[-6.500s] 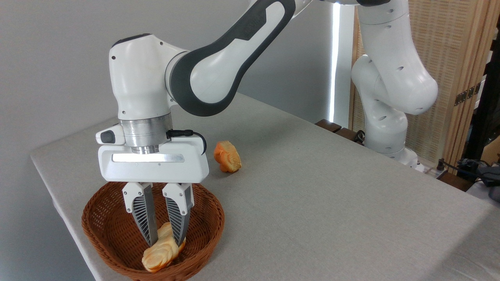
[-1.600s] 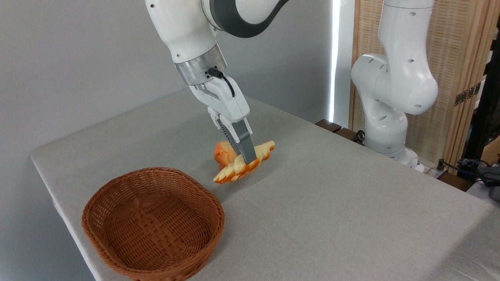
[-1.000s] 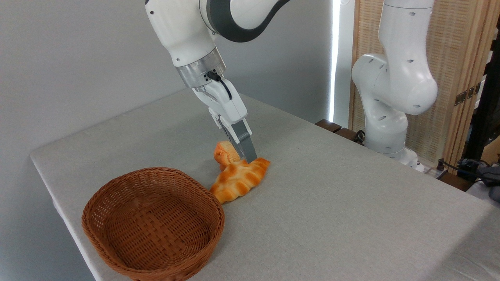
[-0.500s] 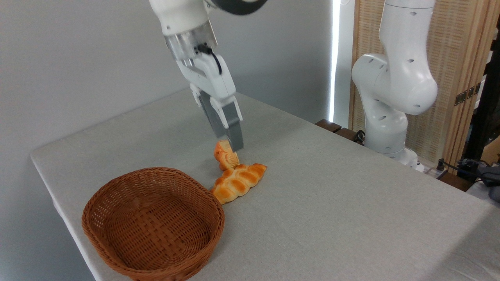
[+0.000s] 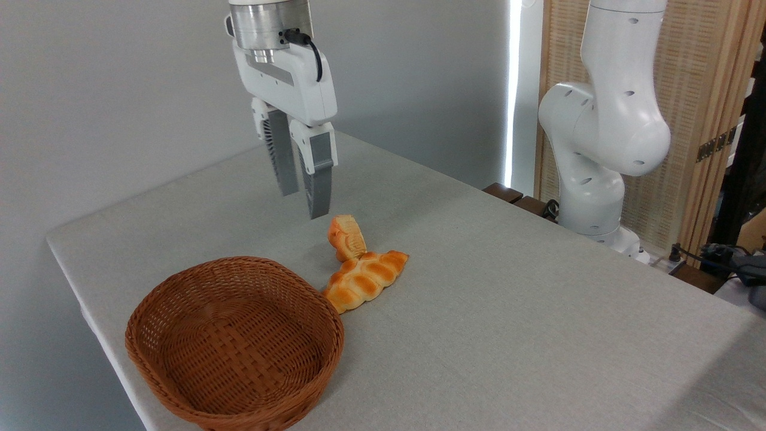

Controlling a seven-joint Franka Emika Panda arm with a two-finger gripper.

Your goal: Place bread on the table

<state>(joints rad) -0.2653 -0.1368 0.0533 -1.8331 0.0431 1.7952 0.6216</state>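
The braided bread (image 5: 365, 279) lies flat on the grey-clothed table (image 5: 514, 311), just right of the basket's rim and touching the small orange bread piece (image 5: 347, 237) behind it. My gripper (image 5: 304, 205) hangs in the air above and to the left of both pieces, well apart from them. Its fingers (image 5: 318, 179) point down with a gap between them and hold nothing.
A brown wicker basket (image 5: 179, 374) sits near the table's front left corner with nothing in it. The arm's white base (image 5: 592, 197) stands at the table's far right edge. A wooden screen (image 5: 688, 90) is behind it.
The gripper let go of the braided bread on the table, then rose and swung left, turning its fingers to point down. The bread has stayed flat where it was released.
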